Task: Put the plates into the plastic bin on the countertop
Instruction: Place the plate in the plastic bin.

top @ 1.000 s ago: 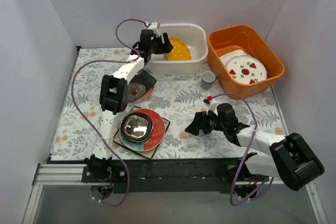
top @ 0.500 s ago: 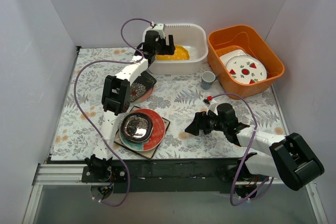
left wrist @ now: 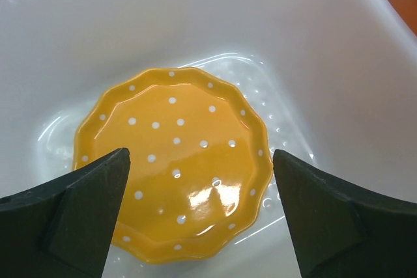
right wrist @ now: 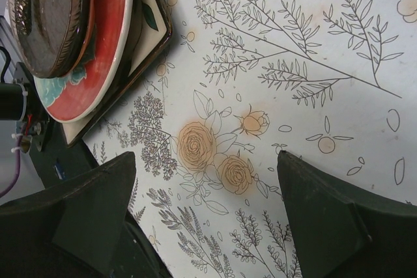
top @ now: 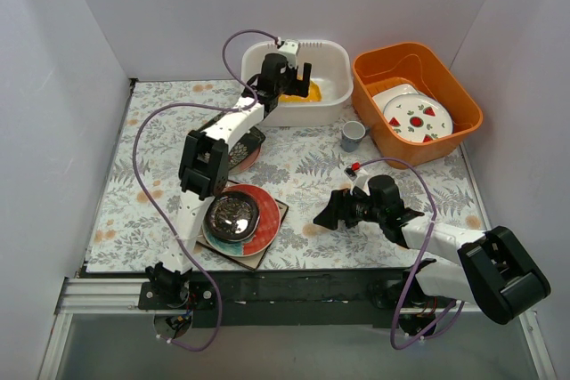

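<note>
L pincer (left wrist: 200,157) wide over yellow plate (left wrist: 172,174), prob. flat in bin (left wrist: 326,63)

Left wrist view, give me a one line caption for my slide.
Open left hand over the yellow dotted plate lying in the white plastic bin.

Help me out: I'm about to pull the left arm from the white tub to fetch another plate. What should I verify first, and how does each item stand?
1. Yellow-orange scalloped dotted plate lies flat in the white translucent plastic bin: ok.
2. Left gripper open, gripping nothing: ok.
3. Gap between its fingers and the bin walls: cannot tell.
4. Right gripper open, empty, above the fern-printed countertop: ok.
5. All plates binned: not ok; the dark brown round plate and others sit outside it.
</note>
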Motion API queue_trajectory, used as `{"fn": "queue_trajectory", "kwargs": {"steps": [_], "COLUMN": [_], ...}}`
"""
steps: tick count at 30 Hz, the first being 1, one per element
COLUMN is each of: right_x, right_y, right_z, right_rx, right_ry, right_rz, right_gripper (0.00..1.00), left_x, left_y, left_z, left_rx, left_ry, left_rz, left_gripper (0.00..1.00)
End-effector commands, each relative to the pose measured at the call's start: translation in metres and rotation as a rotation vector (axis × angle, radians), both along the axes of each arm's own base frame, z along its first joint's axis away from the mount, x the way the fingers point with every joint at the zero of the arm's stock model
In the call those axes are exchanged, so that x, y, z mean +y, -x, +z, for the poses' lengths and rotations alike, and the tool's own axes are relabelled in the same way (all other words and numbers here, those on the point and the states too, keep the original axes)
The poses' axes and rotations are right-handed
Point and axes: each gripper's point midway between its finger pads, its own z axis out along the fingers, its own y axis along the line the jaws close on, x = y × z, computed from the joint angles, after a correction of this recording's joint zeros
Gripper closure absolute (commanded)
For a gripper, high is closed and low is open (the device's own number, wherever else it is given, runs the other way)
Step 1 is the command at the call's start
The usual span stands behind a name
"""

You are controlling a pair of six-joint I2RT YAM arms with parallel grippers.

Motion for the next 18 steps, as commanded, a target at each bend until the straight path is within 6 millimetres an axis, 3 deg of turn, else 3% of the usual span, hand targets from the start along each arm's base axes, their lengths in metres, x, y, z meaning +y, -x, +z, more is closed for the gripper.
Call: {"fn": "queue_trajectory", "kwargs": {"steps": [1,7,8,14,15,16,18], "right_x": [0.007,0.006,0.007,0.008,0.009,0.010,0.011], "right_y": [-0.010,-0.011,-0.011,-0.009,-0.009,-0.010,-0.008], "right_z": [0.021,0.021,0.022,0.021,0.022,0.022,0.021], "right_rx": [-0.069,-0.069,-0.072,-0.070,-0.072,-0.072,-0.066], "right_ry": [-0.048,-0.049,-0.049,-0.050,-0.053,-0.056,-0.061], "right_rz": [0.011,0.003,0.007,0.026,0.030,0.032,0.046], "right_gripper": [0.04,0.04,0.04,0.04,0.04,0.04,0.04], "left_x": [0.017,0.023,0.025,0.035,0.039,0.043,0.050], "left_y": [0.006,0.021,0.027,0.059,0.068,0.076,0.087], "left_z": [0.085,0.110,0.125,0.128,0.137,0.126,0.123], "left_rx": [-0.120,-0.127,-0.139,-0.083,-0.085,-0.057,-0.033], "left_ry": [0.037,0.070,0.086,0.122,0.134,0.126,0.149], "left_rz": [0.034,0.036,0.037,0.032,0.033,0.040,0.065], "left_gripper": [0.09,0.08,0.09,0.08,0.07,0.07,0.07]}}
